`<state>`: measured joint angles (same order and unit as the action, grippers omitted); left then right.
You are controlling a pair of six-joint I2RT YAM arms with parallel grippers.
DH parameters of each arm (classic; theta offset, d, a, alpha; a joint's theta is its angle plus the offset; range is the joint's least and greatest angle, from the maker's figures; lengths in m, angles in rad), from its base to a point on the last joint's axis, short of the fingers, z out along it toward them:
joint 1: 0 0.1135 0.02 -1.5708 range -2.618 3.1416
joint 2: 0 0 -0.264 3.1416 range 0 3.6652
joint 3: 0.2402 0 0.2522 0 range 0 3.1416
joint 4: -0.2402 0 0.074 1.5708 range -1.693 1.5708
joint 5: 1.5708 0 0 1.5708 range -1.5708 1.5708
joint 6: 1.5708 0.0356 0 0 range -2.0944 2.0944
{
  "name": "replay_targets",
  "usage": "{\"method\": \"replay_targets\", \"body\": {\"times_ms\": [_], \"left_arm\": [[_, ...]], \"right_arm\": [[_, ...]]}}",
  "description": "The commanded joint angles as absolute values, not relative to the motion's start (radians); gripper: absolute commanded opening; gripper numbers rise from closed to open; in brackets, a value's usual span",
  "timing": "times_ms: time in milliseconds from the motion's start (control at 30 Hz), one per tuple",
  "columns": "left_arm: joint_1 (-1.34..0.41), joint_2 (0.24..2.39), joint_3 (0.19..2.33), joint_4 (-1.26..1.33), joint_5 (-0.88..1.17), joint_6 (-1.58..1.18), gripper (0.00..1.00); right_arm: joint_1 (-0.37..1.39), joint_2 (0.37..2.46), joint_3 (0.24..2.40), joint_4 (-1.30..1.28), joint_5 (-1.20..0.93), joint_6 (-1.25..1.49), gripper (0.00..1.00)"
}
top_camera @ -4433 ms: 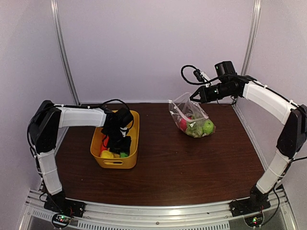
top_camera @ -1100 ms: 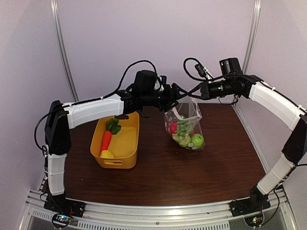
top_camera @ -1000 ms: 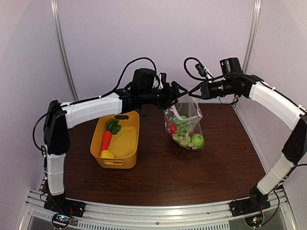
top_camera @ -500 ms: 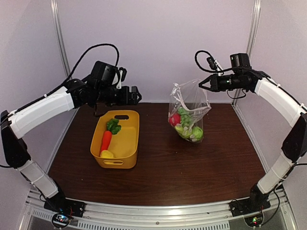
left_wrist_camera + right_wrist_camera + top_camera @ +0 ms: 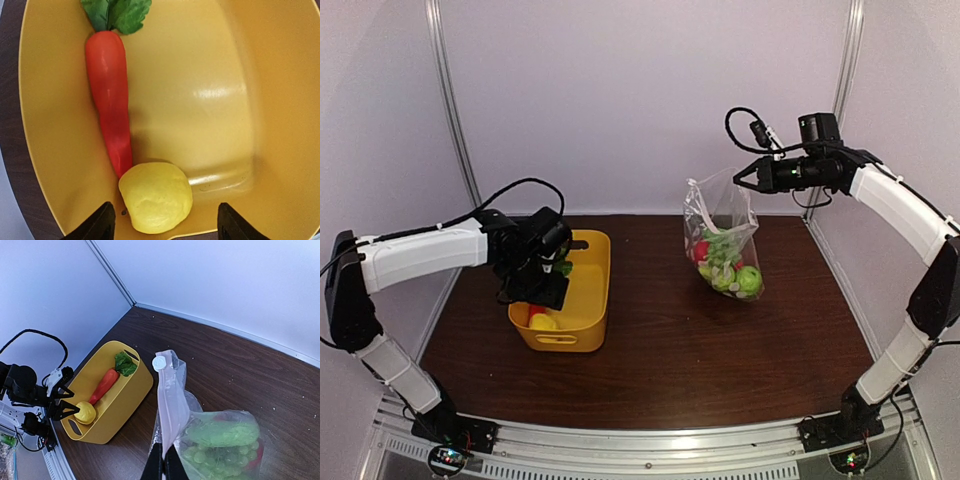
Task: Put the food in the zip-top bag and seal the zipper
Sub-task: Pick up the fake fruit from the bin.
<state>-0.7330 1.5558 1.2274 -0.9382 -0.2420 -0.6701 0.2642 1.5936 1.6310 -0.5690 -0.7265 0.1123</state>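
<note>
Left gripper (image 5: 165,227): jaws apart, lemon (image 5: 156,197) just ahead between them, carrot (image 5: 109,100) farther ahead, both in basket (image 5: 280,100). Right gripper (image 5: 164,465): jaws clamped on bag (image 5: 172,390) top edge; bag hangs below, fruit (image 5: 220,440) inside.

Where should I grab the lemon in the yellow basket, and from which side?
Take the lemon across its rounded middle, straight down from above. It lies at the basket's near end against the carrot's tip, walls close by, so a side approach looks blocked. The left gripper's open jaws hang over it.
</note>
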Motion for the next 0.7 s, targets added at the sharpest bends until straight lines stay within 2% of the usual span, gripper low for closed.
{"method": "replay_targets", "body": {"times_ms": [0, 433, 600, 667], "left_arm": [[-0.744, 1.571, 1.180, -0.994, -0.163, -0.733, 0.74], [-0.751, 1.740, 1.118, -0.953, -0.172, -0.721, 0.76], [-0.757, 1.753, 1.139, -0.929, -0.200, -0.724, 0.69], [-0.762, 1.751, 1.162, -0.929, -0.205, -0.717, 0.61]], "right_arm": [[0.268, 1.585, 1.620, -0.525, -0.752, 0.120, 0.00], [0.272, 1.593, 1.613, -0.522, -0.768, 0.129, 0.00], [0.271, 1.577, 1.603, -0.525, -0.762, 0.122, 0.00], [0.271, 1.578, 1.601, -0.523, -0.761, 0.122, 0.00]]}}
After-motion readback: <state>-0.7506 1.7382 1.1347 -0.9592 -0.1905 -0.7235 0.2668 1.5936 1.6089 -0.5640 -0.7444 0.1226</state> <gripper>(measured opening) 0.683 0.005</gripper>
